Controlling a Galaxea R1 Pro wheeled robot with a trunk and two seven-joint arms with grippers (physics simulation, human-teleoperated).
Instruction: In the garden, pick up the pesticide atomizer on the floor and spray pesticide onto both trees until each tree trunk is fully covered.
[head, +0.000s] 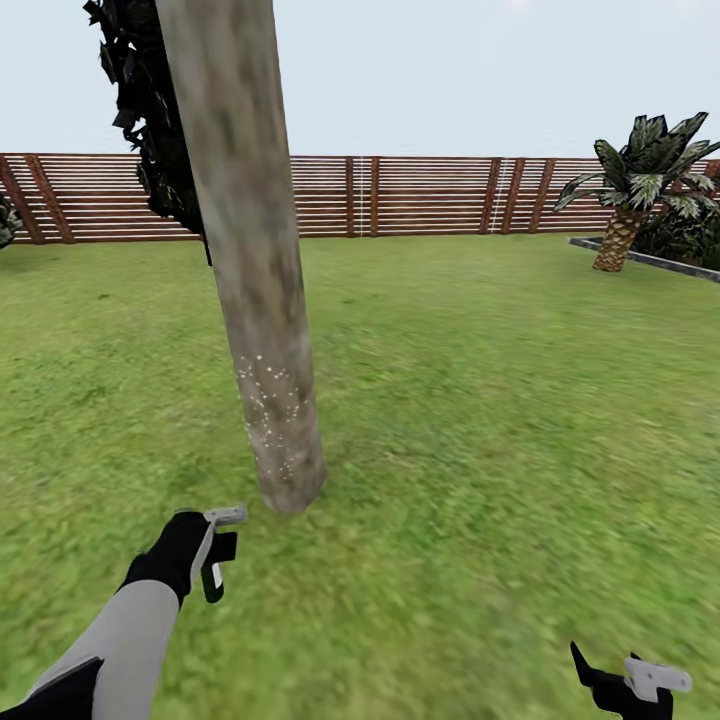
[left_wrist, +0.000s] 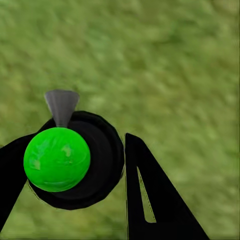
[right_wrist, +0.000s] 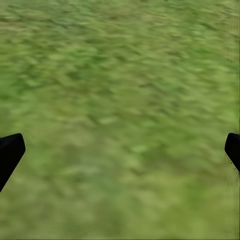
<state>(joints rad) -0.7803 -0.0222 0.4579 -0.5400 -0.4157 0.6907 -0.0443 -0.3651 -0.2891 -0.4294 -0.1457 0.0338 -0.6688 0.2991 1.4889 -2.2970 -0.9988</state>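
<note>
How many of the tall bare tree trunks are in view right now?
1. The tree trunk stands on the lawn just ahead of the left gripper, with whitish specks on its lower part. Another may be outside the head view.
</note>
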